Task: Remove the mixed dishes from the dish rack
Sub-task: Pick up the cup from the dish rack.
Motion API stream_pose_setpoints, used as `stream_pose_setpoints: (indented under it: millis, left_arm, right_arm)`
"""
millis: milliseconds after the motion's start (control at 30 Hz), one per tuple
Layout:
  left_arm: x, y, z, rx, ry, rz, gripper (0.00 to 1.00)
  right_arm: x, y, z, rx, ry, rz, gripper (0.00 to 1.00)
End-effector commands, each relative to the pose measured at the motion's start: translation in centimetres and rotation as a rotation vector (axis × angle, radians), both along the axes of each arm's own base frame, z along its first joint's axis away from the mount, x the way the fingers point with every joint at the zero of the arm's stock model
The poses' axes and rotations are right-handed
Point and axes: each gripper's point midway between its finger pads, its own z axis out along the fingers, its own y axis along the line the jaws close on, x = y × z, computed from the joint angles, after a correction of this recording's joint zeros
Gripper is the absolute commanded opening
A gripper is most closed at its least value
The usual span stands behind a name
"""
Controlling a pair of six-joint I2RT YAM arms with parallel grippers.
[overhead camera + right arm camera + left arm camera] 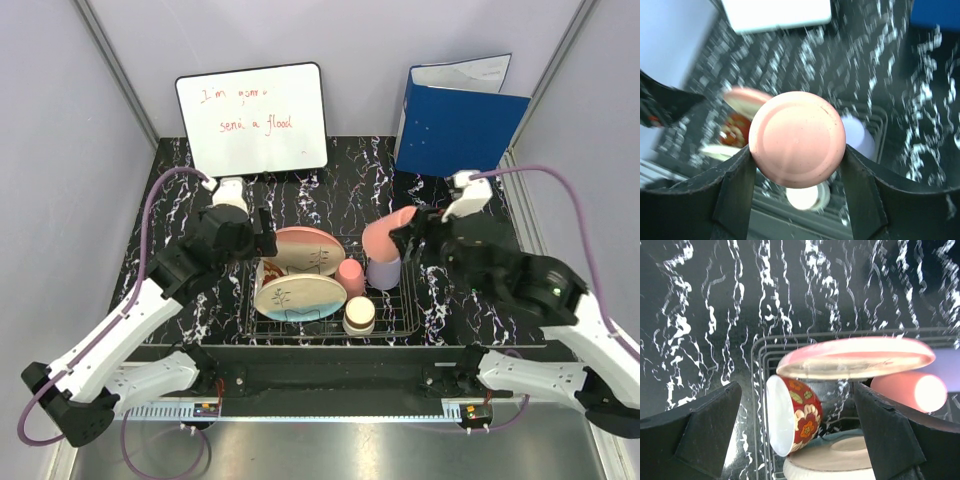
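Observation:
The black wire dish rack [400,318] sits mid-table. It holds a cream-pink plate, a cream and light-blue plate, a pink tumbler [350,277], a lavender tumbler [383,272] and a small cream-and-brown bowl [359,315]. In the left wrist view a red floral bowl [802,412] lies on its side between the upper plate [855,357] and the lower plate [840,460]. My right gripper [797,155] is shut on a second pink tumbler [796,137] and holds it tilted above the rack's right side [385,232]. My left gripper [797,405] is open and empty over the rack's far left corner.
A white board [252,118] with red writing and a blue folder [458,125] lean on the back wall. The black marbled table [200,290] shows on both sides of the rack. Side walls stand close on the left and right.

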Motion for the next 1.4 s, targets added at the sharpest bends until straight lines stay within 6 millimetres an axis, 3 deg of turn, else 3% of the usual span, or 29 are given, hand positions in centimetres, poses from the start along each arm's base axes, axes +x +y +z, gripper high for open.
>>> stream_pose_setpoints:
  millis: [0, 33, 67, 100, 133, 167, 200, 300, 333, 367, 400, 433, 500, 533, 600, 633, 700, 833, 1000, 1167, 1267, 1367]
  left_arm:
    - [1.0, 1.0, 7.2, -0.115, -0.190, 0.084, 0.99]
    - [0.8, 1.1, 8.4, -0.149, -0.223, 0.081, 0.99]
    - [1.1, 0.7, 9.9, -0.198, -0.276, 0.069, 0.99]
    - [0.6, 0.8, 11.5, -0.255, -0.328, 0.054, 0.99]
    - [0.4, -0.6, 13.7, -0.347, -0.392, -0.014, 0.99]
    - [0.2, -1.2, 14.3, -0.392, -0.417, -0.059, 0.99]
    - [-1.4, -3.0, 15.9, -0.474, -0.444, -0.203, 0.99]
    - [-3.0, -5.1, 20.6, -0.655, -0.533, -0.376, 0.99]
    - [-3.1, -5.1, 21.3, -0.699, -0.532, -0.388, 0.99]
    - [-3.1, -5.4, 21.6, -0.722, -0.534, -0.418, 0.99]
    - [-4.2, -6.5, 21.9, -0.753, -0.522, -0.515, 0.99]
    - [-3.9, -6.3, 22.6, -0.807, -0.544, -0.527, 0.99]
    - [-4.5, -7.3, 22.5, -0.857, -0.521, -0.624, 0.99]
    - [-4.4, -7.4, 22.5, -0.889, -0.529, -0.642, 0.99]
    - [-4.7, -7.8, 22.6, -0.910, -0.546, -0.699, 0.99]
    - [-4.3, -7.8, 21.8, -0.942, -0.516, -0.699, 0.99]
    - [-4.7, -8.2, 21.6, -0.979, -0.522, -0.781, 0.99]
    - [-4.6, -8.5, 21.4, -1.074, -0.458, -0.850, 0.99]
    - [-3.9, -8.6, 21.1, -1.059, -0.457, -0.825, 0.99]
    - [-3.7, -8.8, 21.2, -1.075, -0.445, -0.837, 0.99]
    - [-4.0, -8.8, 21.4, -1.087, -0.449, -0.860, 0.91]
    - [-4.2, -9.0, 21.4, -1.086, -0.439, -0.880, 0.65]
  right_arm:
    - [0.3, -1.0, 5.1, 0.068, -0.142, -0.013, 0.00]
    - [0.7, -1.0, 4.9, 0.073, -0.159, -0.025, 0.00]
    - [1.1, -0.5, 6.3, 0.133, -0.207, -0.035, 0.00]
    - [1.5, -0.5, 6.6, 0.147, -0.224, -0.050, 0.00]
    - [1.9, -0.3, 6.4, 0.143, -0.237, -0.061, 0.00]
    - [2.4, 0.4, 7.4, 0.180, -0.264, -0.060, 0.00]
    - [2.6, 1.0, 7.8, 0.203, -0.272, -0.049, 0.00]
    - [2.6, 3.9, 9.5, 0.349, -0.299, 0.078, 0.00]
    - [3.5, 3.5, 11.1, 0.421, -0.341, 0.075, 0.00]
    - [3.7, 3.7, 11.7, 0.506, -0.326, 0.092, 0.00]
    - [3.2, 5.2, 11.1, 0.548, -0.296, 0.199, 0.00]
    - [4.1, 4.6, 12.6, 0.614, -0.342, 0.198, 0.00]
    - [3.6, 6.0, 12.1, 0.709, -0.295, 0.297, 0.00]
    - [3.3, 6.1, 13.6, 0.768, -0.349, 0.340, 0.00]
    - [2.8, 7.0, 12.8, 0.829, -0.321, 0.413, 0.00]
    - [2.4, 7.2, 14.1, 0.876, -0.372, 0.465, 0.00]
    - [1.5, 7.9, 14.7, 0.946, -0.379, 0.556, 0.00]
    - [1.8, 9.0, 14.0, 0.988, -0.356, 0.612, 0.00]
    - [1.9, 10.1, 13.7, 0.973, -0.333, 0.670, 0.00]
    - [3.1, 11.6, 11.7, 0.955, -0.247, 0.690, 0.00]
    - [3.7, 12.4, 10.6, 0.952, -0.208, 0.700, 0.00]
    - [4.2, 13.1, 9.9, 0.948, -0.177, 0.713, 0.00]
